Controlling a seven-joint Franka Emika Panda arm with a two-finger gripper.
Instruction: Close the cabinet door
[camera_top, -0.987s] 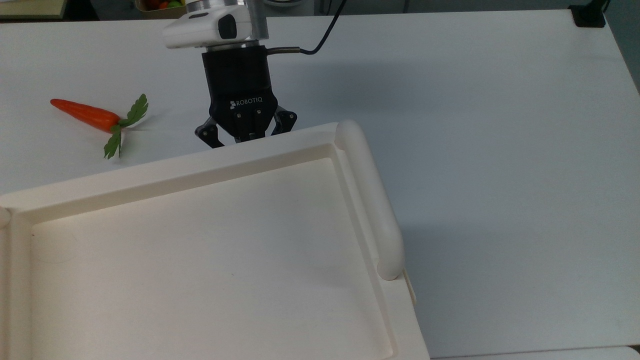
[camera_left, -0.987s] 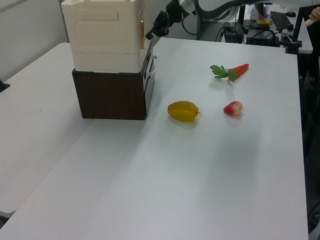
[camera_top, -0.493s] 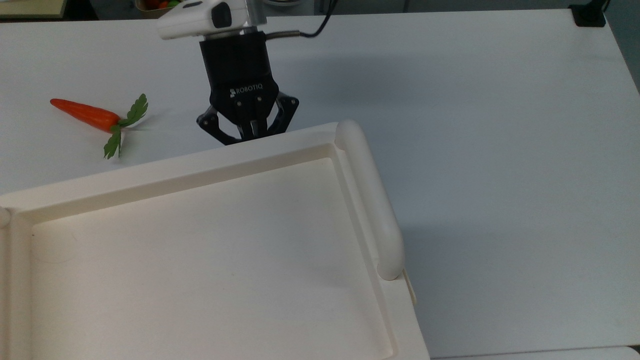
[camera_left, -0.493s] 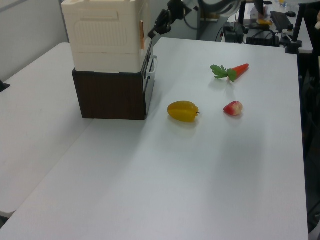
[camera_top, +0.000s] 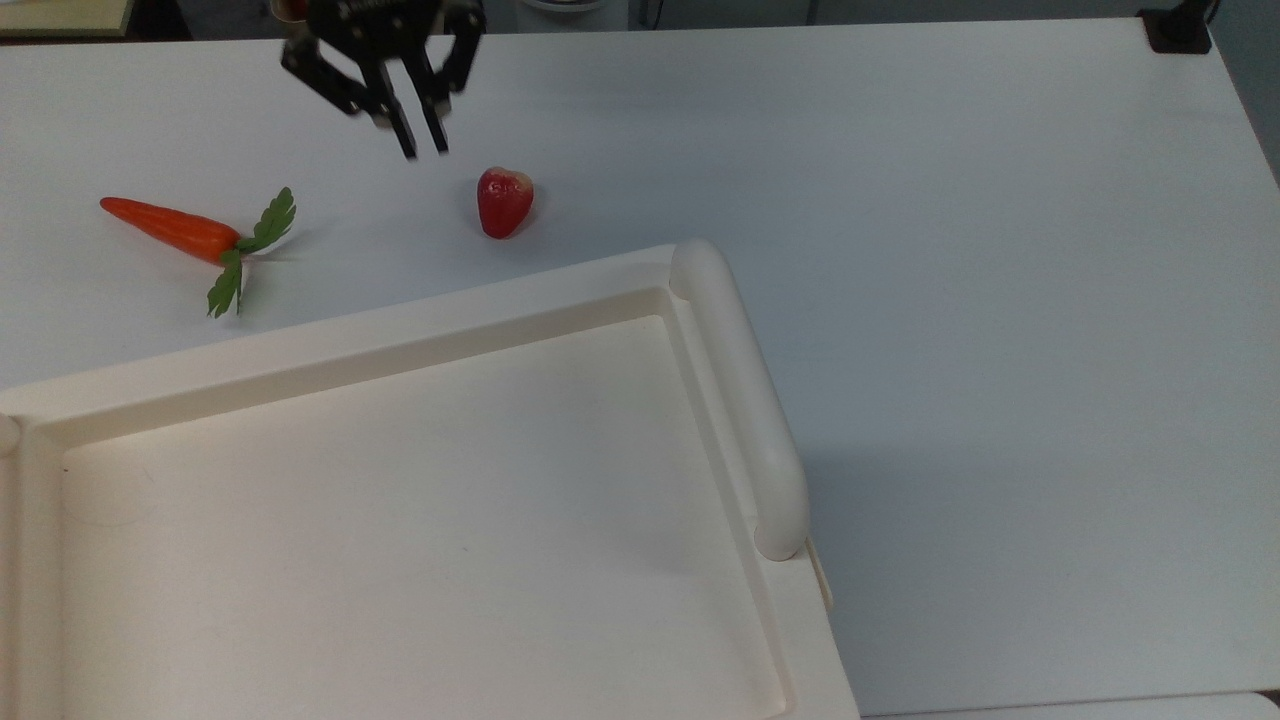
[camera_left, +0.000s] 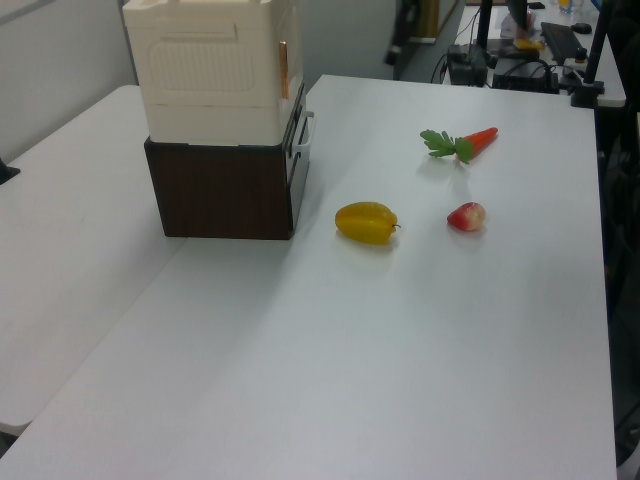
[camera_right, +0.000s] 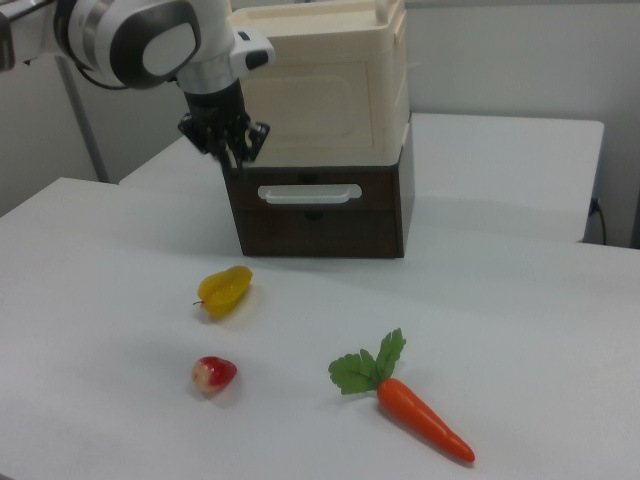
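Jaws nearly closed, empty; gripper (camera_top: 422, 150) cut off by top view's edge.

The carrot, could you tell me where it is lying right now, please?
In the top view the carrot lies on the white table at the top view's left, apart from the red fruit to its right and beyond the cabinet's rim.

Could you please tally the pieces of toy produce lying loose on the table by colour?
Orange: 1, the carrot
Yellow: 1, the yellow fruit
Red: 1, the red fruit
Total: 3
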